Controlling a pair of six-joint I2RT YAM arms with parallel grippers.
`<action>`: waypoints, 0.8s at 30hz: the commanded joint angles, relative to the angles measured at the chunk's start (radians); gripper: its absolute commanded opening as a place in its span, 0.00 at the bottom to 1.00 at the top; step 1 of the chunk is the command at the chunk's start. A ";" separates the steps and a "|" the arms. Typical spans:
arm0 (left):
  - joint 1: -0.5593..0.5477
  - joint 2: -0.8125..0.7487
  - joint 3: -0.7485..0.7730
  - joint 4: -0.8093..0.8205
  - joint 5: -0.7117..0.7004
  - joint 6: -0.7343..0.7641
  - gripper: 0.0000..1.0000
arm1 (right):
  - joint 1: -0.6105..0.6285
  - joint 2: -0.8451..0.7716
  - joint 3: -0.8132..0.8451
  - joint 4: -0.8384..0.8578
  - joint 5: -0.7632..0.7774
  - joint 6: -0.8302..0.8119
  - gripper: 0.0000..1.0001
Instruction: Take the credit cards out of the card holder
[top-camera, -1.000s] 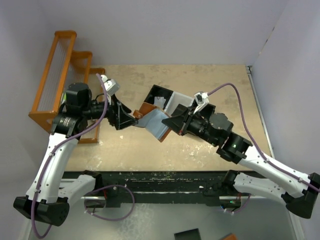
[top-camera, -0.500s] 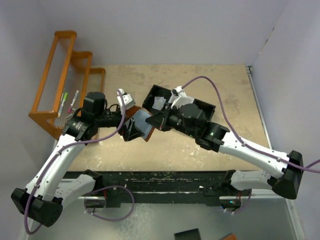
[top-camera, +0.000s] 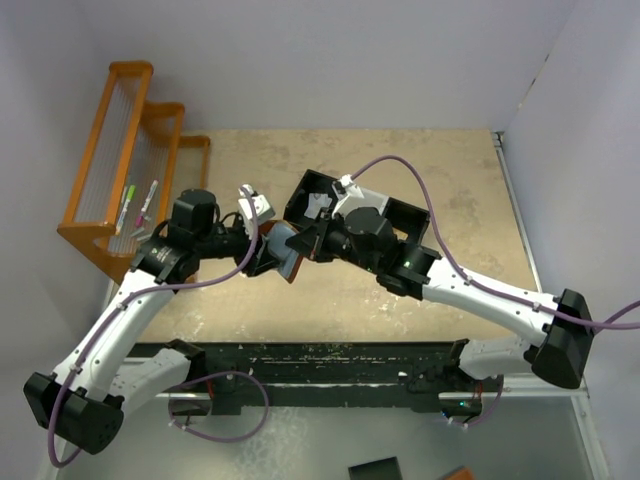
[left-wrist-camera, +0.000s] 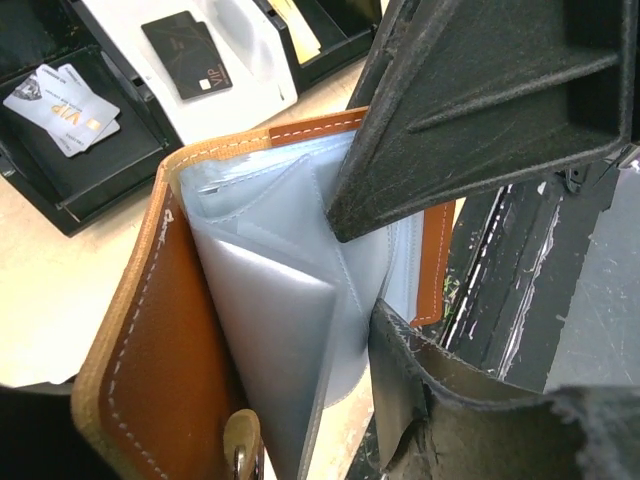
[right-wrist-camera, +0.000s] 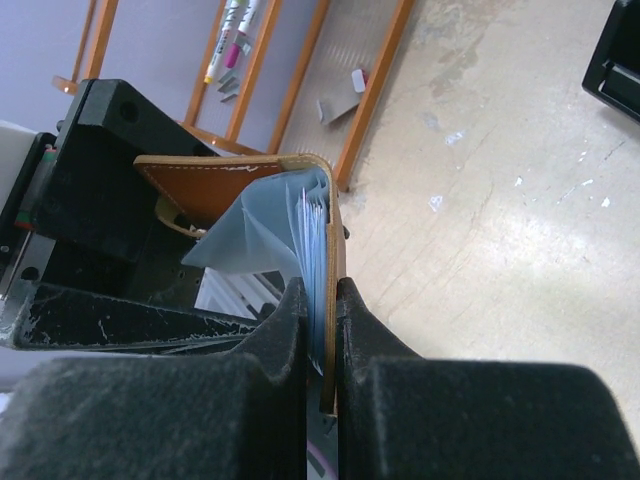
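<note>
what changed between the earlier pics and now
The right end effector swung left toward the left end effector, folding the spread-open card holder nearly shut between them. The right one stayed clamped on the holder's edge; the tray and orange rack stayed put.

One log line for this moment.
right gripper: shut on brown leather card holder | left gripper: jaws apart around its pale blue sleeves, grip unclear | black plastic card: lying in black-and-white tray
</note>
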 joint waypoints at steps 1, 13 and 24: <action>0.008 0.042 -0.010 0.045 -0.129 0.002 0.43 | 0.017 -0.045 -0.005 0.198 -0.105 0.092 0.01; 0.010 0.037 0.054 0.016 -0.157 -0.080 0.00 | 0.016 -0.150 -0.164 0.287 -0.205 0.128 0.22; 0.044 0.061 0.123 -0.040 0.152 -0.197 0.00 | 0.013 -0.201 -0.234 0.397 -0.232 0.140 0.35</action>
